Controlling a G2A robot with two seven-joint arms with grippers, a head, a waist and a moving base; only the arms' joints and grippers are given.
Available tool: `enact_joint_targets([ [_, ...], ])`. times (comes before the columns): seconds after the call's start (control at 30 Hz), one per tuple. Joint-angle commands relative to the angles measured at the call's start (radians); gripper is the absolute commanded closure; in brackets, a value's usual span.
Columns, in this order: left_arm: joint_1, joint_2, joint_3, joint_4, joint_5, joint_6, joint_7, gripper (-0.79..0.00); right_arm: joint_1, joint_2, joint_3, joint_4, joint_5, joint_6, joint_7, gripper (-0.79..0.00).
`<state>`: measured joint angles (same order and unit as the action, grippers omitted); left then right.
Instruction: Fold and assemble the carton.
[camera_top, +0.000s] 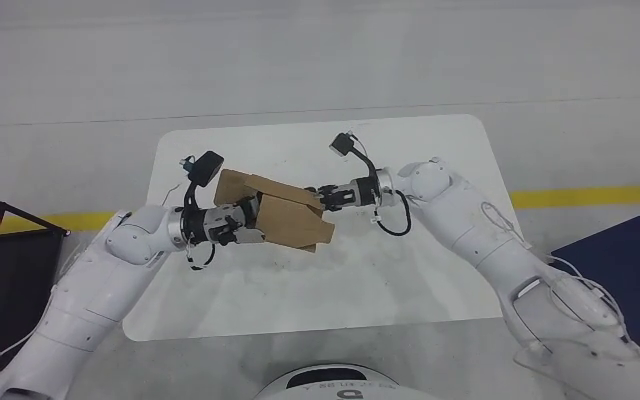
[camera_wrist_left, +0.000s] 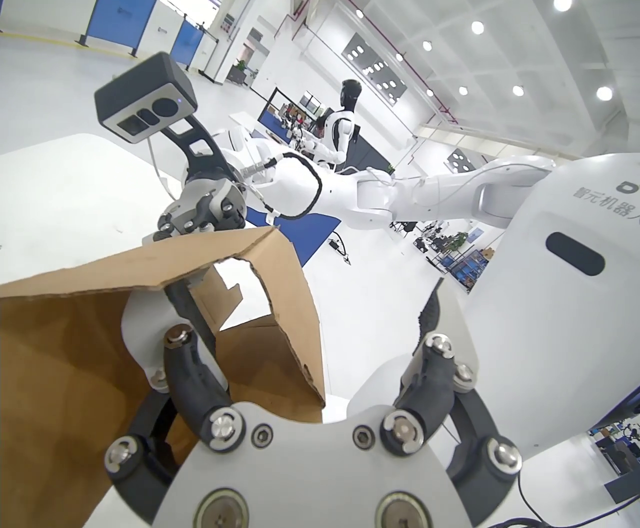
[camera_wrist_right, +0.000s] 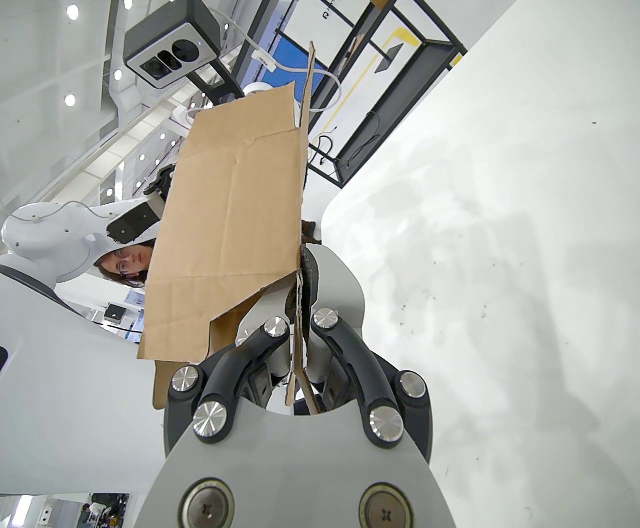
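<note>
Brown corrugated carton (camera_top: 285, 215) sits mid-frame in the top view, held over the white table (camera_top: 420, 270) and slung between both arms, with its long axis running from centre-left down toward centre. It is partly opened: the left wrist view shows panels folded into a rough open tube with a notched flap inside. Right gripper (camera_top: 322, 198) comes in from the right of the top view and meets the carton at its upper-right end. In the right wrist view the right gripper (camera_wrist_right: 301, 265) is clenched, fingers (camera_wrist_right: 330, 290) pinched on a thin cardboard edge standing edge-on between them. The carton's (camera_wrist_right: 230, 200) broad panel spreads to the upper left of that frame and the table (camera_wrist_right: 475, 200) takes the right half. Left gripper (camera_top: 248, 225) is at the carton's left end in the top view. In the left wrist view the left gripper (camera_wrist_left: 305, 300) is spread wide with nothing clamped. Of its fingers (camera_wrist_left: 435, 325), one is tucked under the carton's (camera_wrist_left: 75, 340) panel edge at lower left, inside the open end, and the other stands free at right, apart from the cardboard. Same view: the right gripper (camera_wrist_left: 200, 220) touches the carton's far top edge left of centre, with the table (camera_wrist_left: 50, 190) behind at left
</note>
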<state>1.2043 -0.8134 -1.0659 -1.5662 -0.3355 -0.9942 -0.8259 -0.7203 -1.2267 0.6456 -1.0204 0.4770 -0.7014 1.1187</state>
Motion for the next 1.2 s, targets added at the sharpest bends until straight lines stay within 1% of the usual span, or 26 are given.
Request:
enact_joint_targets([
  [0.0, -0.007, 0.002, 0.001, 0.007, 0.022, 0.005, -0.005, -0.289, 0.001, 0.002, -0.005, -0.005, 0.002, 0.007, 0.007, 0.000],
  [0.07, -0.010, 0.003, 0.003, 0.011, 0.028, 0.002, -0.002, -0.237, 0.003, 0.004, -0.009, -0.008, -0.001, 0.012, 0.012, 0.000],
  [0.13, -0.015, 0.003, 0.006, 0.015, 0.033, 0.002, -0.001, -0.062, 0.004, 0.006, -0.012, -0.010, -0.002, 0.014, 0.014, 0.000],
  [0.17, -0.017, 0.003, 0.007, 0.017, 0.034, 0.001, -0.001, 0.000, 0.005, 0.007, -0.014, -0.010, -0.002, 0.015, 0.015, 0.000],
  [0.4, -0.024, -0.002, 0.012, 0.032, 0.022, -0.007, 0.017, 0.000, 0.007, 0.012, -0.032, -0.023, -0.010, 0.015, 0.015, 0.000],
  [0.43, -0.026, -0.003, 0.014, 0.034, 0.018, -0.009, 0.022, 0.000, 0.007, 0.012, -0.035, -0.026, -0.009, 0.014, 0.015, -0.092],
  [0.47, -0.028, -0.005, 0.015, 0.038, 0.017, -0.008, 0.029, 0.000, 0.006, 0.012, -0.039, -0.028, -0.007, 0.014, 0.014, -0.274],
  [0.5, -0.029, -0.007, 0.017, 0.039, 0.010, -0.012, 0.039, 0.000, 0.005, 0.012, -0.044, -0.031, -0.007, 0.014, 0.014, -0.379],
  [0.53, -0.030, -0.009, 0.019, 0.043, 0.000, -0.015, 0.051, 0.000, 0.004, 0.012, -0.048, -0.033, -0.006, 0.014, 0.014, -0.533],
  [0.57, -0.030, -0.011, 0.020, 0.050, -0.010, -0.016, 0.063, 0.000, 0.005, 0.012, -0.052, -0.034, -0.007, 0.013, 0.013, -0.668],
  [0.6, -0.028, -0.013, 0.021, 0.059, -0.017, -0.017, 0.079, 0.000, 0.005, 0.013, -0.055, -0.034, -0.008, 0.011, 0.011, -0.751],
  [0.63, -0.026, -0.016, 0.019, 0.069, -0.022, -0.018, 0.100, 0.000, 0.006, 0.013, -0.056, -0.032, -0.008, 0.007, 0.007, -0.785],
  [0.77, -0.017, -0.026, 0.014, 0.087, -0.020, -0.001, 0.181, 0.000, -0.005, 0.027, -0.035, -0.052, 0.027, -0.036, -0.035, -0.785],
  [0.87, -0.014, -0.034, 0.001, 0.107, -0.031, 0.025, 0.251, 0.000, -0.028, 0.049, -0.009, -0.076, 0.057, -0.072, -0.072, -0.785],
  [0.93, -0.015, -0.039, -0.007, 0.119, -0.018, 0.059, 0.299, 0.000, -0.048, 0.068, 0.012, -0.091, 0.078, -0.096, -0.095, -0.785],
  [1.07, -0.015, -0.039, -0.007, 0.119, -0.018, 0.059, 0.299, 0.000, -0.092, 0.102, 0.045, -0.119, 0.144, -0.121, -0.120, -0.785],
  [1.17, -0.015, -0.039, -0.007, 0.119, -0.018, 0.059, 0.299, 0.000, -0.128, 0.124, 0.066, -0.129, 0.229, -0.121, -0.120, -0.785],
])
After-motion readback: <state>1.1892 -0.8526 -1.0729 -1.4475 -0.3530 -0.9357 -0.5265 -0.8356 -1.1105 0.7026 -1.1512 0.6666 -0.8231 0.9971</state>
